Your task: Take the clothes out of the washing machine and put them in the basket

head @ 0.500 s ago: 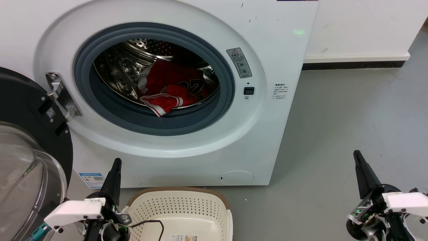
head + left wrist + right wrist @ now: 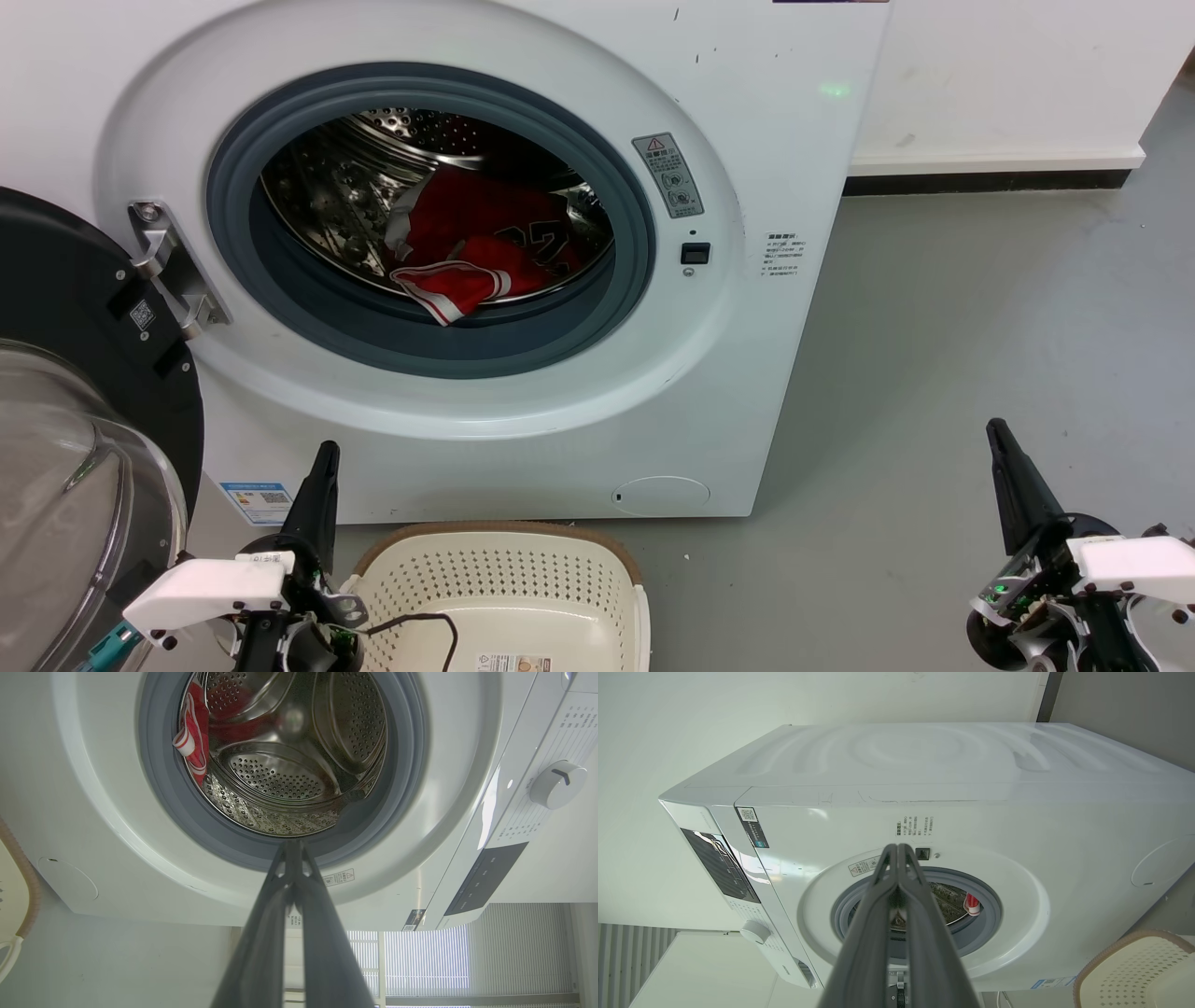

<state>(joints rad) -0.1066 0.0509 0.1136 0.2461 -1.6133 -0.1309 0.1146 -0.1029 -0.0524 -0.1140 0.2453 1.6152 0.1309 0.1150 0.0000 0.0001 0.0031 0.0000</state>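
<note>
While the clothes [image 2: 476,247] lay heaped in the drum of the washing machine [image 2: 775,392], low at the front of its porthole with a striped hem draped toward the grey seal, nothing was gripped. The left gripper [image 2: 327,450] was held below the porthole, fingers pressed together on nothing. The right gripper [image 2: 995,426] was parked well off the machine's right side, likewise closed and empty. The basket [image 2: 504,569] sat just in front of the machine's base.

Step judged: reach-in not yet begun. Jaws should be opened before entry, the seal cleared, and the striped hem pinched first, being nearest the opening.

Writing: a black numeral 2 was made out on the red fabric. The warning sticker [image 2: 667,175] beside the porthole, the text block [image 2: 782,257] further right and the blue label [image 2: 257,501] at the machine's lower left were too small to read.
</note>
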